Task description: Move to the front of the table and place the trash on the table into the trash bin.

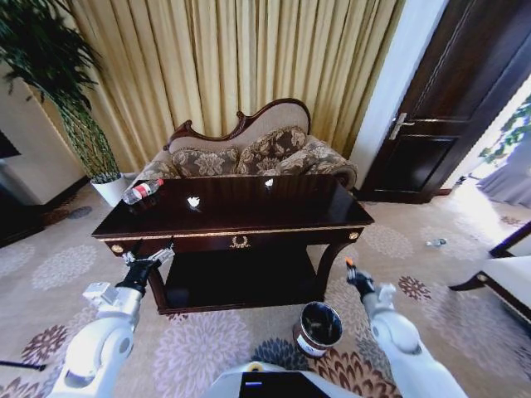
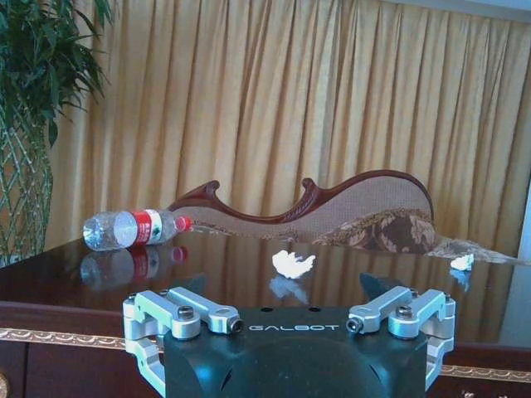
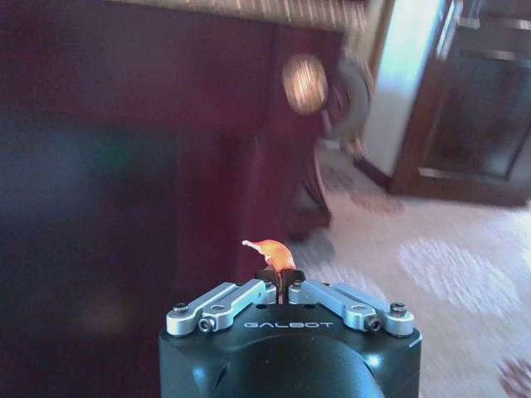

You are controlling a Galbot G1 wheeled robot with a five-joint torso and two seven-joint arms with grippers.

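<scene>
At frame centre stands the dark glossy desk (image 1: 241,217), carrying a clear bottle (image 1: 142,191) with a red cap toward its upper-left corner, one white crumpled scrap (image 1: 193,201) just right of it and a second scrap (image 1: 269,182) nearer the far edge. The left tool (image 1: 148,259) hangs released, fingers spread, at the desk's lower-left corner. The right tool (image 1: 350,267) is clenched on a tiny orange piece (image 3: 270,251) beside the desk's right leg, above and right of the trash bin (image 1: 319,328) on the carpet.

**Three views on one table**

The head camera looks down from above on the whole table (image 1: 274,211), sofa at 12 o'clock. The left wrist camera skims the tabletop, sharing it. The right wrist camera sits low, close to the table's corner leg.
</scene>
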